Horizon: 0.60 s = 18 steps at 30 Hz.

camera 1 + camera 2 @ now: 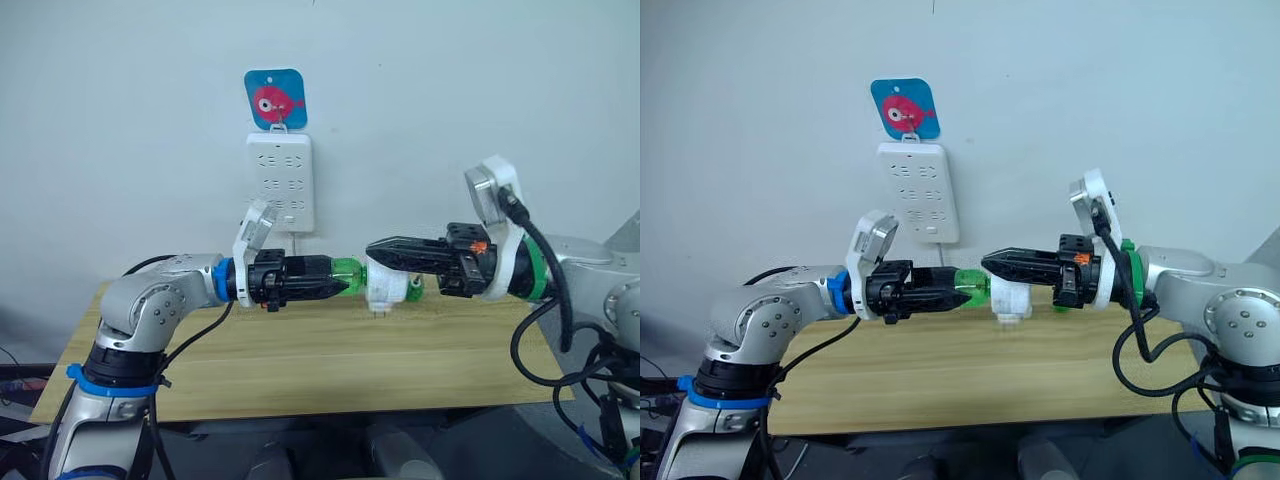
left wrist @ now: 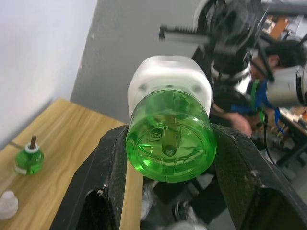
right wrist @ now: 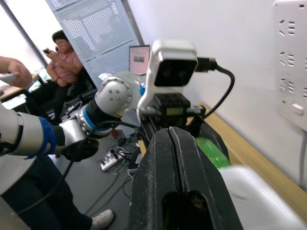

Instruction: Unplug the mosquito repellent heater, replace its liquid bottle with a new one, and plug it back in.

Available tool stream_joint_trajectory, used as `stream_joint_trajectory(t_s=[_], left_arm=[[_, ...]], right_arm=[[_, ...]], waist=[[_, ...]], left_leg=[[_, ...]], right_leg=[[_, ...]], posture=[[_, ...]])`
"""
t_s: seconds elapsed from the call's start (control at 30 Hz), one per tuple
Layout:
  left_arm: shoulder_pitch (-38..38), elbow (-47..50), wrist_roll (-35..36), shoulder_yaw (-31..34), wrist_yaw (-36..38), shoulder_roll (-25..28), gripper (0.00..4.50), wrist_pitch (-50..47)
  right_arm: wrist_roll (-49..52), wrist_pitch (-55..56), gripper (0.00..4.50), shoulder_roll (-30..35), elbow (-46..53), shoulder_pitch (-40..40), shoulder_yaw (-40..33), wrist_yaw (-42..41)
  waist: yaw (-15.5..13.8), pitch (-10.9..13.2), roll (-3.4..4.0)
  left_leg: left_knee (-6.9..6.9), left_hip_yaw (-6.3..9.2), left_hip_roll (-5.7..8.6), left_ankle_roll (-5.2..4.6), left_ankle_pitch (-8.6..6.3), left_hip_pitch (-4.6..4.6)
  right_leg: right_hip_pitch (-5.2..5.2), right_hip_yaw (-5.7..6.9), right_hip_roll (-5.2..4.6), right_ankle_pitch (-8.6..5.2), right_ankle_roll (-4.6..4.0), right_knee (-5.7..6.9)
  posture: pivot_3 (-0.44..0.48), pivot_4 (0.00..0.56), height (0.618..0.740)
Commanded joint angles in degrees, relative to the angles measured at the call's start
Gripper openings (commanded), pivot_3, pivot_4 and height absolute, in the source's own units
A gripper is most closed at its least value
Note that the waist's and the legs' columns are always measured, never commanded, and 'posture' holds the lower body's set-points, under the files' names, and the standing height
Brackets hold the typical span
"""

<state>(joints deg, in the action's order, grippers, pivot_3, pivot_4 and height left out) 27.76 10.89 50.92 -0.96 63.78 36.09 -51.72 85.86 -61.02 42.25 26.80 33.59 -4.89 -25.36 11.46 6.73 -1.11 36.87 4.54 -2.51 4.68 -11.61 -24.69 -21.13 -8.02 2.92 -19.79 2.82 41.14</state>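
The heater (image 1: 385, 285) is already out of the wall strip (image 1: 281, 182). It is held up in the air over the bench (image 1: 300, 370), between the two arms. The left gripper (image 1: 340, 280) is closed tight on the green bottle (image 2: 168, 141) that sits in the heater. The right gripper (image 1: 385, 250) lies on the heater with its fingers pressed together. I think the bottle is being twisted in or out, but I cannot tell which.

Another small green bottle (image 2: 29, 160) stands open on the bench, with green liquid in it, and a little white cap (image 2: 7, 205) lies near it. The held bottle looks green all through. Plugging the heater back in is still to do.
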Motion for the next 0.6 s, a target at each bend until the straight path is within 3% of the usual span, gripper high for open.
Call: stream_joint_trajectory(t_s=[0.03, 0.37, 0.6], left_arm=[[0.29, 1.35, 0.15, 0.16, 2.51, 0.93, 2.25, 0.87], [0.69, 2.00, 5.80, 2.91, 2.88, 1.23, 2.25, -4.71], [1.50, 0.39, 6.49, 4.10, -0.30, -0.51, 2.25, -5.21]], right_arm=[[3.18, 0.88, 0.00, 0.38, -3.27, 2.38, -2.76, 2.64], [-20.54, 3.64, 0.00, 2.10, -5.64, -5.53, 3.03, -1.75], [-17.04, -1.74, 0.00, 4.47, 3.04, -9.87, 4.98, -8.00]], waist=[[-0.01, 0.00, 0.00], [-0.18, 0.00, 0.01], [-0.18, 0.00, 0.01]], left_leg=[[0.00, -0.01, 0.00, 0.00, 0.00, 0.00], [-0.04, -0.02, -0.02, 0.00, 0.00, -0.01], [-0.02, -0.03, -0.02, 0.00, 0.00, -0.01]], right_leg=[[-0.01, -0.02, 0.00, 0.00, 0.00, 0.00], [-0.06, -0.02, 0.01, 0.00, 0.00, 0.00], [-0.05, -0.05, 0.01, 0.00, 0.00, 0.00]], posture=[[-0.193, 0.048, 0.740], [-0.188, 0.049, 0.740], [-0.188, 0.049, 0.740]])
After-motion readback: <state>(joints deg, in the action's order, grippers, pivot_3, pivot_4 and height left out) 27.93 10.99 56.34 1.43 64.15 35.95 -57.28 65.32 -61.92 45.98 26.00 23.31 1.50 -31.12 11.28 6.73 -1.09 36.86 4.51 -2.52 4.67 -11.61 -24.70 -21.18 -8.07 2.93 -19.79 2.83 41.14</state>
